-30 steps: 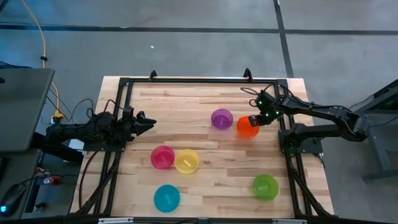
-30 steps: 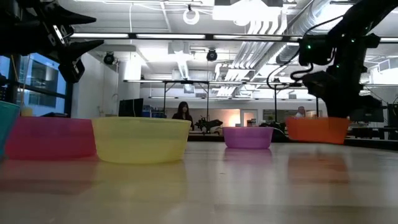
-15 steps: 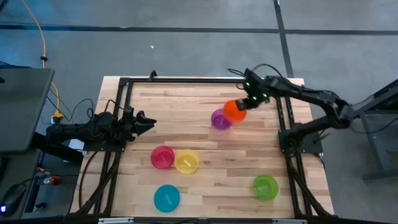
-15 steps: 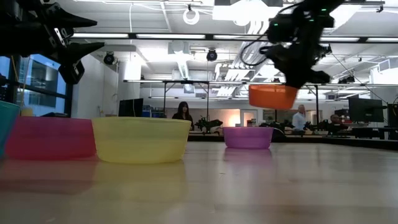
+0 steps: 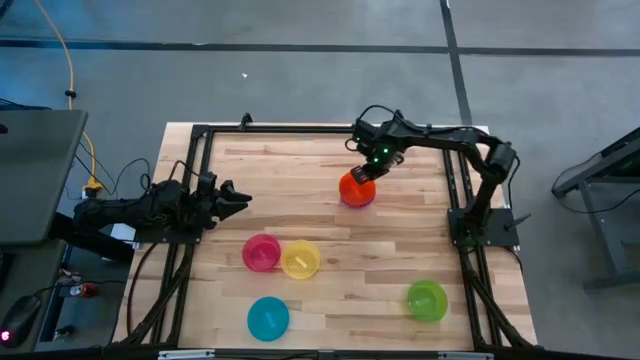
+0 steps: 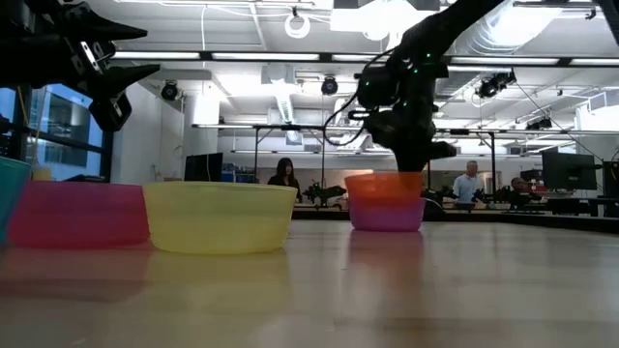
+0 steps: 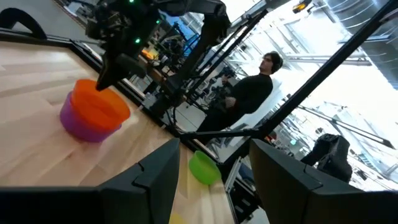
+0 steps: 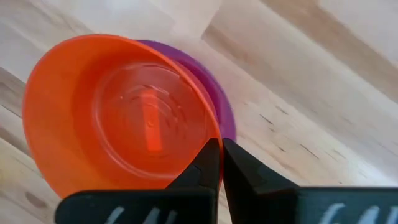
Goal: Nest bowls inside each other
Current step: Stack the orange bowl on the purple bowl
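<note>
Orange bowl going into the purple bowl

The right gripper (image 5: 368, 170) pinches the orange bowl (image 5: 356, 187) over the purple bowl (image 6: 386, 215); it should sit flat before letting go.

Robotics lab, exposed ceiling ducts (image 6: 455, 39), monitors (image 6: 566, 172), equipment racks (image 6: 290, 155)

one bowl (image 5: 357, 188) sitting in another bowl (image 6: 385, 215), four bowls (image 5: 281, 258) not nested

Wood slat table (image 5: 330, 300) with black frame (image 5: 300, 129) around it, on grey floor (image 5: 300, 60). Yellow cable (image 5: 68, 60) trails off the left side. Low view: office behind, ceiling lights (image 6: 300, 21), monitor (image 6: 559, 171) far right, person (image 6: 283, 174) seated mid-background. Left wrist view: person in black (image 7: 252, 93) beyond the table.
</note>
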Motion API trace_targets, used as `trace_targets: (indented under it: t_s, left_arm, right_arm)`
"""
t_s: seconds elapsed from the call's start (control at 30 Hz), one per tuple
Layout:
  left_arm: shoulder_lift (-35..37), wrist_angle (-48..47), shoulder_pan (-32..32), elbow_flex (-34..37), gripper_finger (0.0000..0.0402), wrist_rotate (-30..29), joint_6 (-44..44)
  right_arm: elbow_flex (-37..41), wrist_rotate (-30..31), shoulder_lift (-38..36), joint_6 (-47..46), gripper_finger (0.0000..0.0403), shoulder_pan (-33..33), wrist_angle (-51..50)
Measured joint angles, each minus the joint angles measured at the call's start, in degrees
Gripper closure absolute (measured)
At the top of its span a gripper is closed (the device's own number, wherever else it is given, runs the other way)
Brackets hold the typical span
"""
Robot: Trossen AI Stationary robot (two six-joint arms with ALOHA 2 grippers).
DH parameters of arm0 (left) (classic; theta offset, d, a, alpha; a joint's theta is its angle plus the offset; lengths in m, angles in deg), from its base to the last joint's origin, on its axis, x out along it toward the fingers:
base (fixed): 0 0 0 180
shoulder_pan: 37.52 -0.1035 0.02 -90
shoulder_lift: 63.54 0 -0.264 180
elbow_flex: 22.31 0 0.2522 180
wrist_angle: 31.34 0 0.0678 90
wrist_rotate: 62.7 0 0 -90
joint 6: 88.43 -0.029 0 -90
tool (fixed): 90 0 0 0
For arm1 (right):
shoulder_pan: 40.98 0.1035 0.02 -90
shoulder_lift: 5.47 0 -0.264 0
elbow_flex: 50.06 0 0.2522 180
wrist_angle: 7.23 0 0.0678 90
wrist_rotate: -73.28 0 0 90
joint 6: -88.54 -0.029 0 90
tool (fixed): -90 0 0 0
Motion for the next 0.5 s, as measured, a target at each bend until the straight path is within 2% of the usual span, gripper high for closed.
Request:
trace_targets:
  t_s: [0.13, 0.23, 0.5]
  left_arm:
    - [0.0, -0.1, 0.0, 0.0, 0.0218, 0.0, 0.0]
    - [0.0, -1.5, 0.0, 0.0, 0.0218, 0.0, -0.3]
    - [0.0, -3.9, 0.0, 0.0, 0.0218, -0.2, -0.4]
  right_arm:
    - [0.0, -0.6, 1.5, 0.4, 0.0401, 0.9, 0.5]
    - [0.0, -2.3, 1.6, 0.5, 0.0384, 1.3, 1.0]
    - [0.0, -3.0, 1.6, -0.9, 0.0277, 4.0, 3.6]
